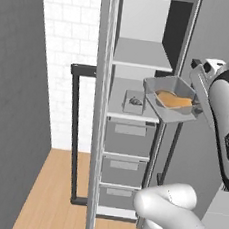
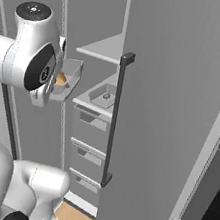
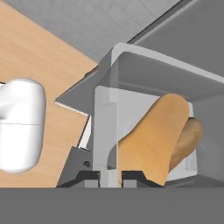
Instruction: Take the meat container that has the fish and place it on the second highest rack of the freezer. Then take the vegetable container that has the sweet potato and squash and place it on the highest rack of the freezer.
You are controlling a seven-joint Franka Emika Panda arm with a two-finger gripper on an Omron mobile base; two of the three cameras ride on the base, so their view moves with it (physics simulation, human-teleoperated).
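My gripper (image 3: 111, 177) is shut on the near wall of the vegetable container (image 1: 166, 85), a shallow grey tray. It holds the tray tilted in the air in front of the open freezer (image 1: 142, 19). The sweet potato and squash (image 1: 174, 99) lie in it as an orange-tan mass (image 3: 153, 135). The tray hangs below the highest rack (image 1: 141, 54) and a little above the second highest rack (image 1: 116, 107). On that lower shelf sits the meat container (image 1: 134, 102) with the fish (image 1: 136, 101), which also appears in the right base view (image 2: 105, 98).
The freezer door (image 1: 97, 134) stands open to the left, its black bar handle (image 1: 74, 132) reaching out. Grey drawers (image 1: 129, 136) fill the space under the shelves. A closed grey door with a bar handle (image 2: 114, 118) adjoins on the right. An oven front (image 2: 213, 200) is further right.
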